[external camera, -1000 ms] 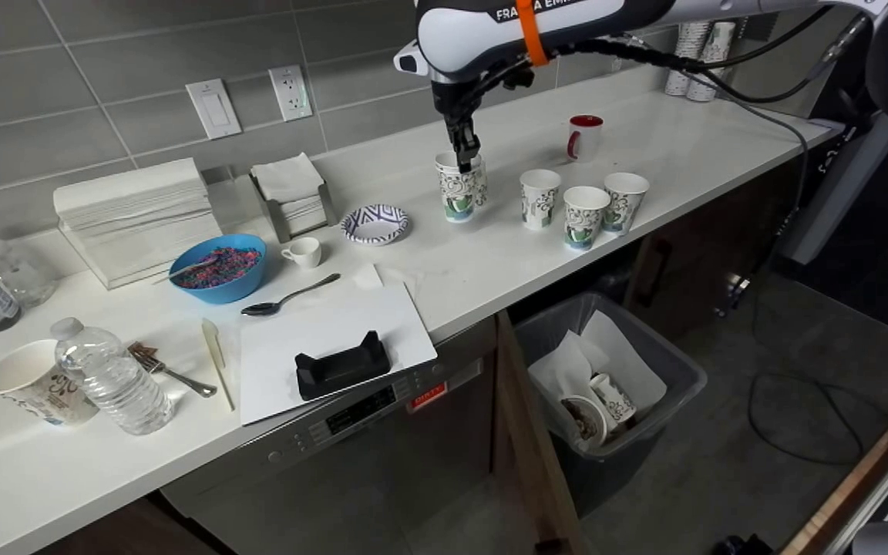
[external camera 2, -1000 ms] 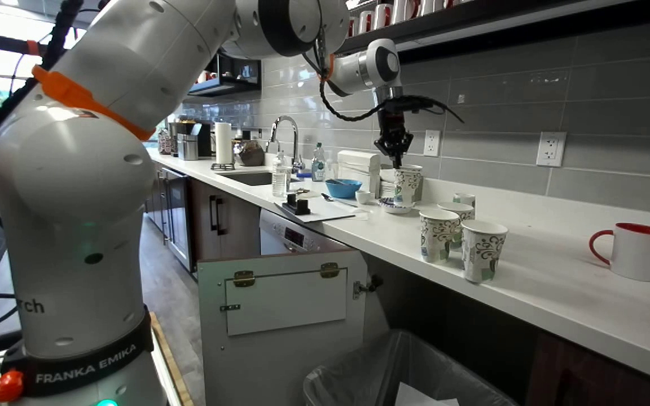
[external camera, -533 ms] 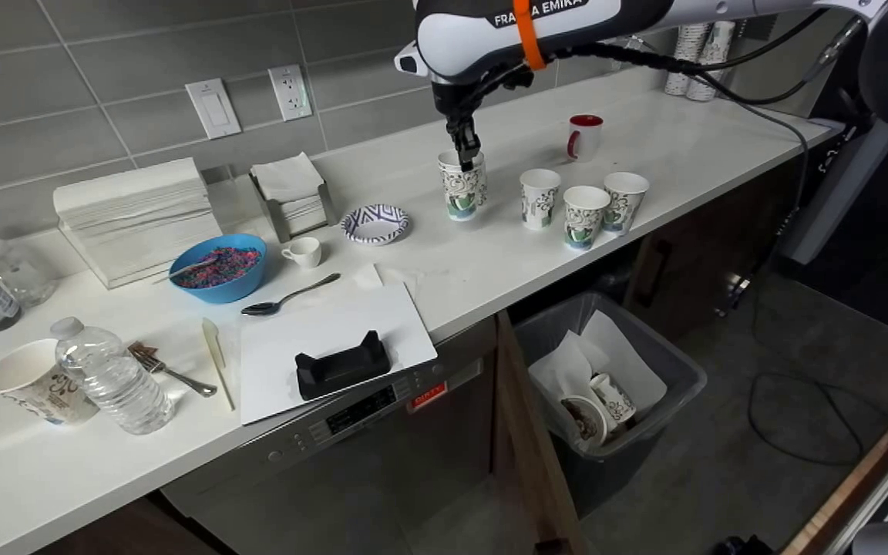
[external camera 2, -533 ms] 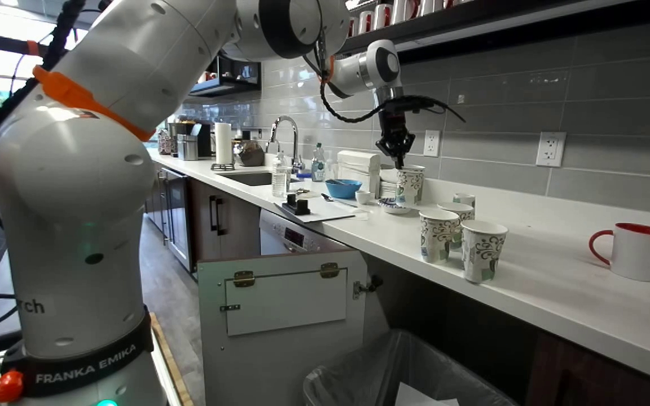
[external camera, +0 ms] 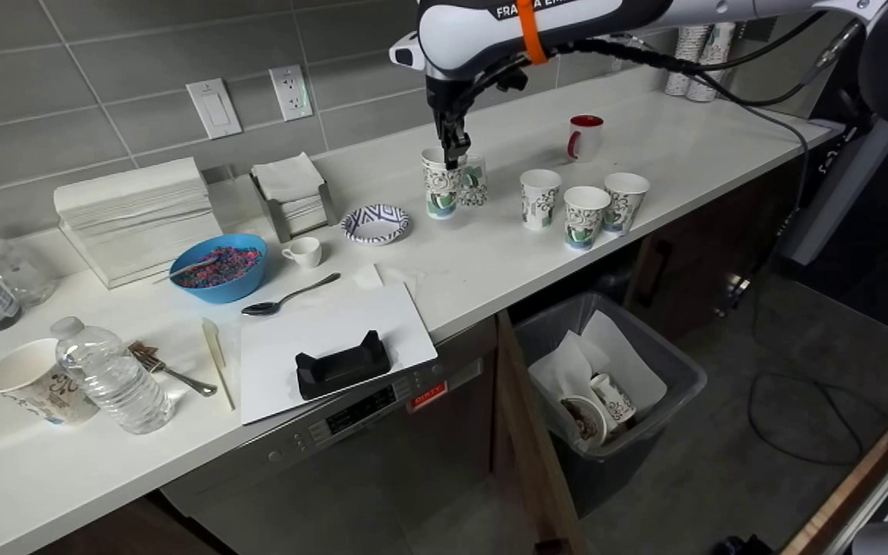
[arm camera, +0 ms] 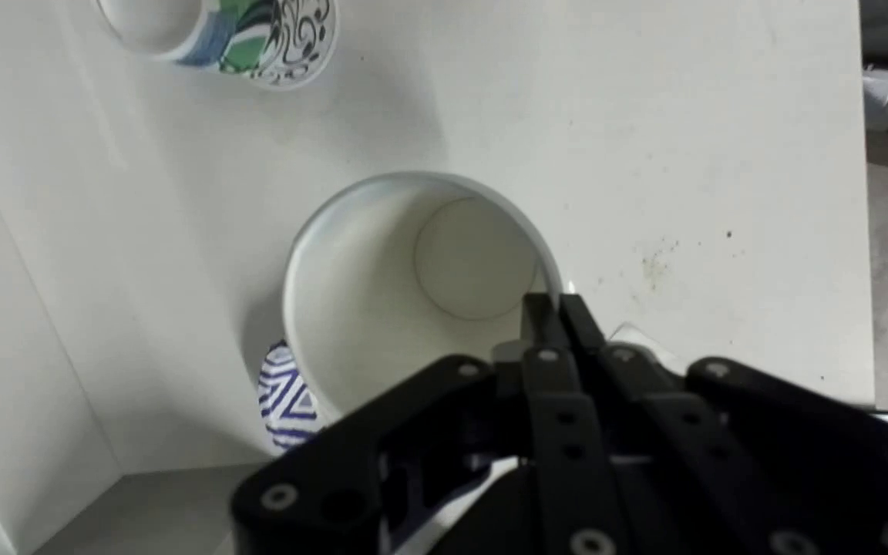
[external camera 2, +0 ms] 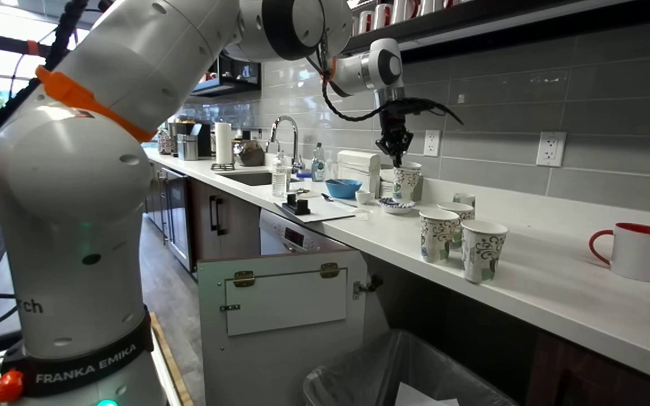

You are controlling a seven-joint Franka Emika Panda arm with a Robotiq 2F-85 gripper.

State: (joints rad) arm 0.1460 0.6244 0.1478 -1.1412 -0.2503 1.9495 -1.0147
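Gripper clenched on the rim of a paper cup

One finger reaches inside the rim and its partner lies outside. The held cup is upright over the white counter, near the tiled wall; whether its base touches cannot be told. Close neighbours crowd it: an overturned cup stands base up just beside, partly hidden by it in an exterior view, and a zigzag-patterned bowl sits near on the opposite side, with a napkin holder past that.

In the wrist view, the held cup shows a bare white inside down to its round base. A blue bowl contains pink and blue bits with a utensil resting in them. In the grey bin below the counter lie white paper, a tipped cup on its side and a round tub with something brown in it.

Counted along the counter: three upright cups in a group, one red-lined mug apart from them, two tall stacks of paper cups at the far end, one small white cup, one water bottle, one larger cup, one metal spoon and one fork.
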